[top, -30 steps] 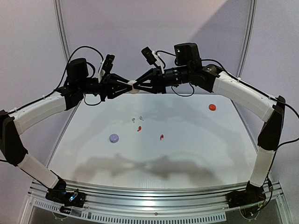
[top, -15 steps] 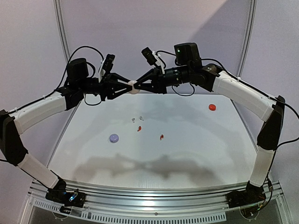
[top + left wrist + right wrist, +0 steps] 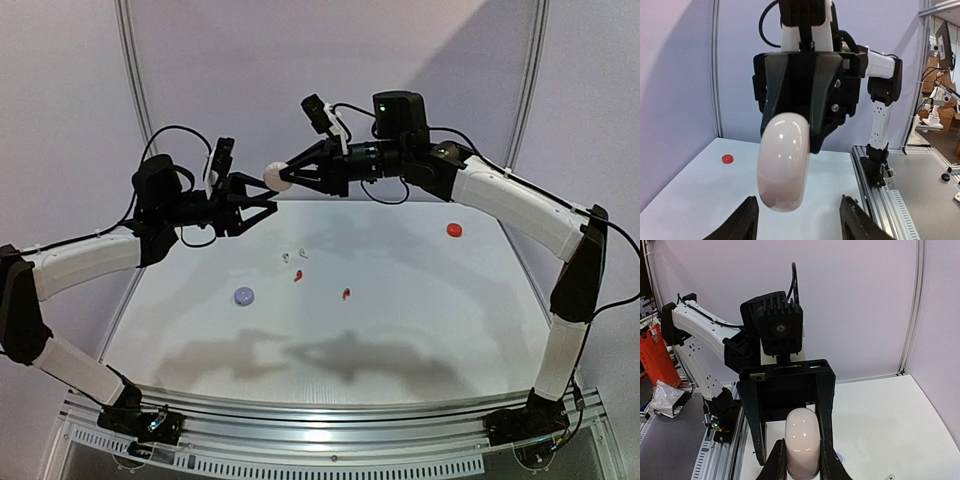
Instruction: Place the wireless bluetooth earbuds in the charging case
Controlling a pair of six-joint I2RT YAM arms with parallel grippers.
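One white case [image 3: 273, 175], contents hidden, clamped in R gripper [image 3: 285, 176]; L gripper [image 3: 270, 204] spread, near, not touching.

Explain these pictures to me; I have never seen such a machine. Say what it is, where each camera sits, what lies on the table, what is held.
It is a robot: two arms bolted at the near edge of a table, each ending in a two-finger gripper. The wide picture looks down from above and behind; the other two come from a camera on each wrist. The right gripper is shut on a white round case in mid-air. The left gripper faces it, open and empty. On the table lie a lilac case, a red case, two red earbuds and two white earbuds.
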